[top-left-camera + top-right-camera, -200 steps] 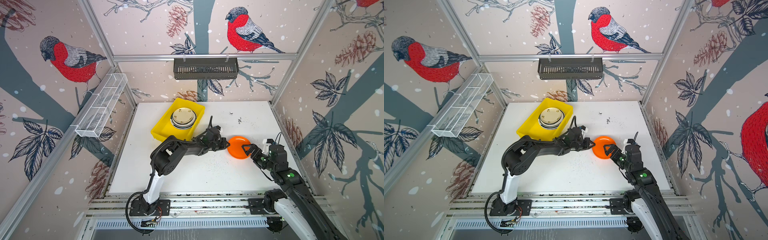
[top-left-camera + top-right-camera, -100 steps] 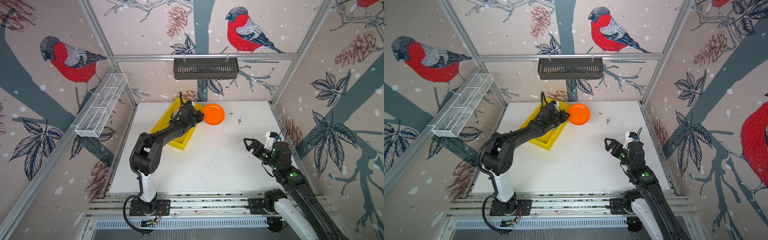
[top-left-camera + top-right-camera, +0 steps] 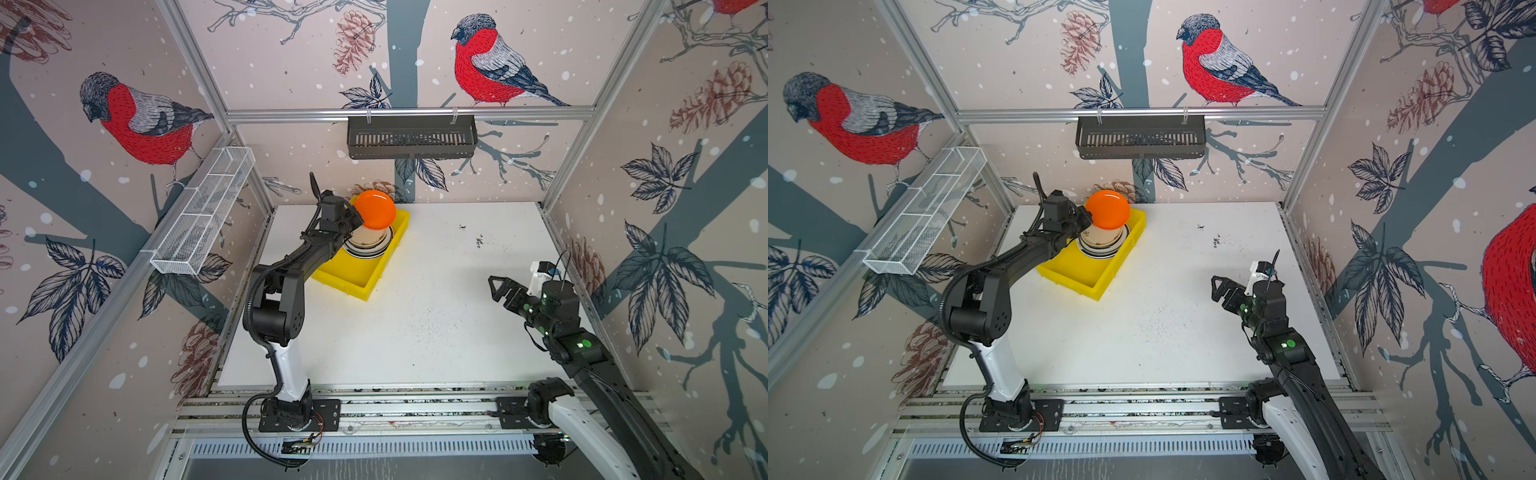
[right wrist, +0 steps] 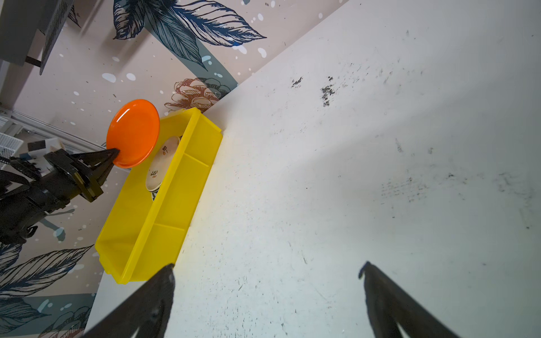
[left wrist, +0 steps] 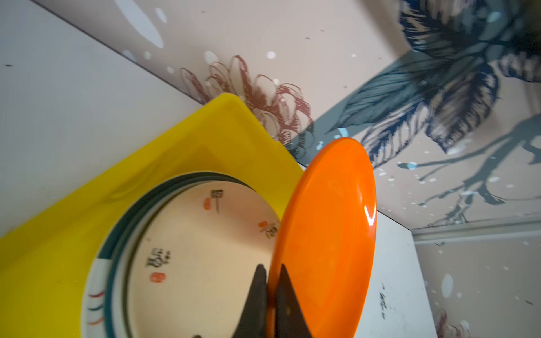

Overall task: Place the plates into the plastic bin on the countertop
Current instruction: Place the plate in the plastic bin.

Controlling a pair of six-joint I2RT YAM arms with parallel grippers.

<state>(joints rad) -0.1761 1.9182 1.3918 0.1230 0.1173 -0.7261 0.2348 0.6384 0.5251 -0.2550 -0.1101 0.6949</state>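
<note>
**Over the far end of the bin: orange plate held by its rim**

Up at the far edge of the countertop point(image 3: 436, 311), toward its left corner, sits the yellow bin point(image 3: 349, 272), lying at an angle. And right above its far end, the left gripper point(image 3: 360, 221) has the orange plate point(image 3: 375, 209)! Its two fingers are pinched tight on the plate's rim, and the left wrist view shows it clearly: black fingertips point(image 5: 259, 275) on either side of the orange edge. The plate is steeply tilted, almost on edge from the left wrist view, and most of it is up above the bin's rim.

Beneath it, inside the far half of the bin, a stack of plates point(image 3: 370, 245) lies flat. The top one is cream point(image 5: 205, 248), with dark lettering and small red marks; dark-rimmed plates peek out below it. The near half of the bin is bare yellow floor.

Across at the right edge of the countertop, the right gripper point(image 3: 494, 289) hangs above the board, well apart from the bin. Its fingers point(image 4: 164, 281) are spread wide, with nothing between them but white board flecked with black specks.
</note>
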